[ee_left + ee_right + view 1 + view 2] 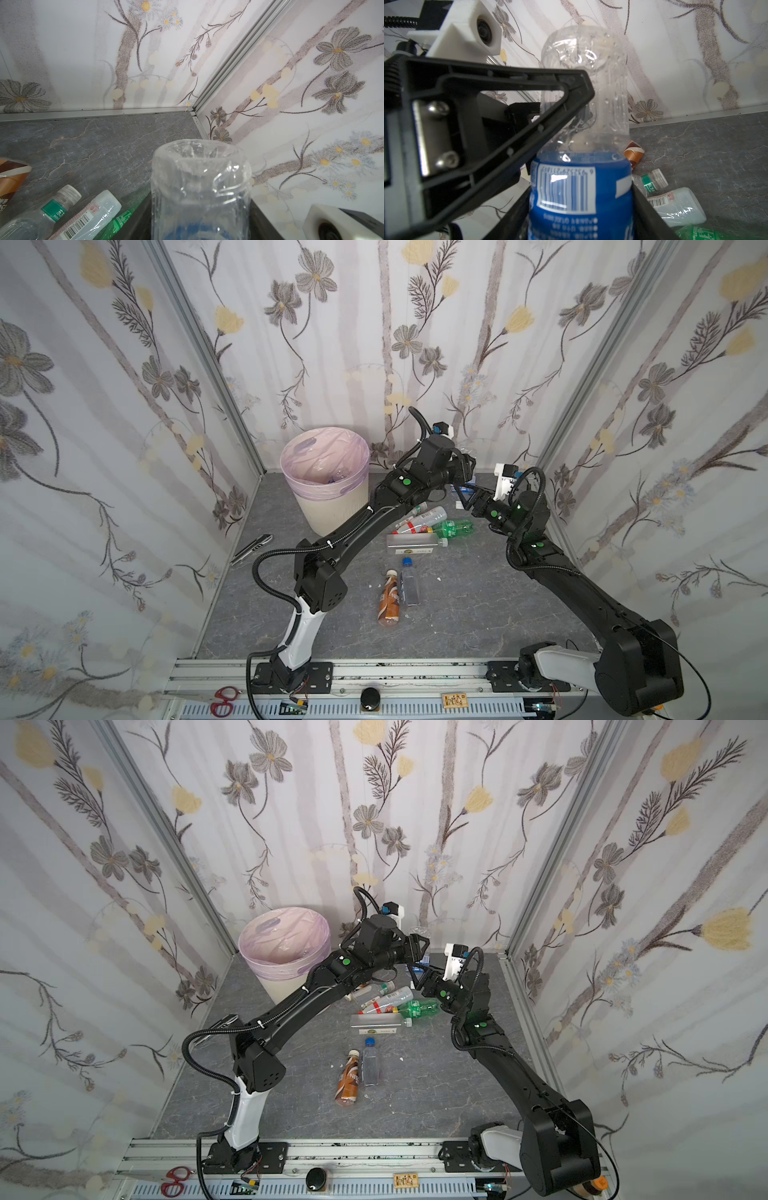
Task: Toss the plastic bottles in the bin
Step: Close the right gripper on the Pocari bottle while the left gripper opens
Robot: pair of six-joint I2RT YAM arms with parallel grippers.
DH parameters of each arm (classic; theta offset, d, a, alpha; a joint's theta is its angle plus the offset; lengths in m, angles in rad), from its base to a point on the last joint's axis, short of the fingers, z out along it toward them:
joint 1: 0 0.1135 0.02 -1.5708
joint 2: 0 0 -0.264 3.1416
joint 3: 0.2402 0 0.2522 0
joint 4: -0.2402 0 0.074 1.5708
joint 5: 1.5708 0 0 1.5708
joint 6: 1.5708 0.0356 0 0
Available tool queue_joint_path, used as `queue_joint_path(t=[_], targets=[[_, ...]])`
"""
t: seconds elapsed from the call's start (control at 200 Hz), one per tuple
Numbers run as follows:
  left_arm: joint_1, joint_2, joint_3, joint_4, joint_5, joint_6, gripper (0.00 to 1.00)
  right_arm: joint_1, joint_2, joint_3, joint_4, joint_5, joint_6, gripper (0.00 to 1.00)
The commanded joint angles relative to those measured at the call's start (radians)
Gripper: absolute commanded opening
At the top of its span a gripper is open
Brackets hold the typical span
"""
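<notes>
Right wrist view, L jaws clamped on bottle (583, 62), R jaws against label (581, 187), grip unclear

The bin (332, 512) stood at the back left with one bottle (338, 477) in it, a heap of bottles (432, 516) lay to its right, a raised bottle (581, 187) was behind the heap, and two bottles (389, 601) lay side by side nearer the front.

The counter (457, 614) is marbled grey; the walls (374, 323) show grey-and-yellow flowers on white. The cream bin (332, 512) has a pink-lilac liner (324, 439). The clear bottle (583, 83) has a blue label; there is also a green bottle (455, 527) and a brown bottle (389, 601).
</notes>
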Motion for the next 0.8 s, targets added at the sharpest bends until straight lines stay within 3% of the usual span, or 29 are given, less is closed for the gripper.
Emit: queue_joint_path(t=[0.0, 0.32, 0.42, 0.56, 0.794], targets=[[0.002, -0.01, 0.013, 0.022, 0.034, -0.029, 0.61, 0.002, -0.002, 0.002, 0.061, 0.003, 0.009, 0.5], [0.01, -0.021, -0.004, 0.02, 0.036, -0.028, 0.74, 0.002, -0.014, -0.016, 0.049, 0.014, -0.002, 0.45], [0.022, -0.041, -0.018, 0.019, 0.026, -0.024, 0.88, -0.001, -0.012, -0.02, 0.044, 0.022, -0.002, 0.45], [0.064, -0.085, -0.038, 0.016, 0.037, -0.014, 1.0, 0.0, -0.005, -0.018, 0.042, 0.026, -0.002, 0.45], [0.148, -0.182, -0.043, -0.075, 0.082, 0.041, 1.0, 0.005, 0.041, 0.068, 0.037, 0.026, 0.015, 0.44]])
